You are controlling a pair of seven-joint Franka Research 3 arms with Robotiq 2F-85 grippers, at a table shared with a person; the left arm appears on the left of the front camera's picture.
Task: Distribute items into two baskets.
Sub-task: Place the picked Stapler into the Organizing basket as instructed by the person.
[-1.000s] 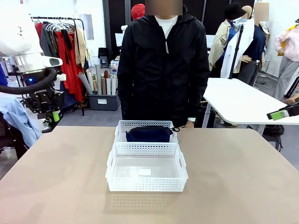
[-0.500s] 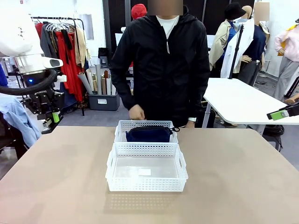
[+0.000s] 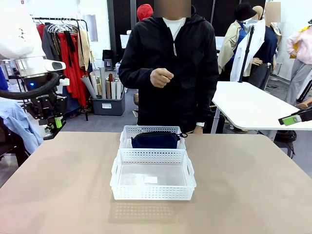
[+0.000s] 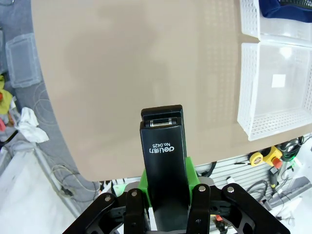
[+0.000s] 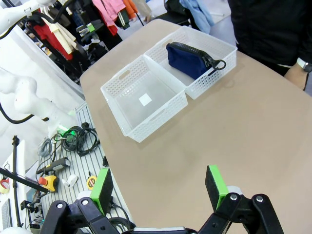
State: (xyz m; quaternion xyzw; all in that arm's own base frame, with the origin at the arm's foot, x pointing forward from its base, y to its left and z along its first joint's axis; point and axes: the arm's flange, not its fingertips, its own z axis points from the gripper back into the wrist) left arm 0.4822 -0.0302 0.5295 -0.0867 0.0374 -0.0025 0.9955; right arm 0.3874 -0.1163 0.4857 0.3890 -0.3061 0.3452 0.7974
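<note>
The black stapler stands upright between green pads, with my left gripper shut on it. This left gripper hangs off the table's far left corner, well away from the baskets. The navy pouch lies in the far white basket. Touching it, the near basket holds nothing but a small white label. From the right wrist, the pouch sits in the far basket beside the bare near basket. My right gripper is open and holds nothing, high over the table's right side.
A person in a black jacket stands behind the far basket with one hand raised in a loose fist at chest height. A white table stands at the back right. Tools and cables lie on a grey slotted rack by the table's near side.
The person's hand has risen from beside the far basket's rim to chest height. Both arms and both baskets stay where they were.
</note>
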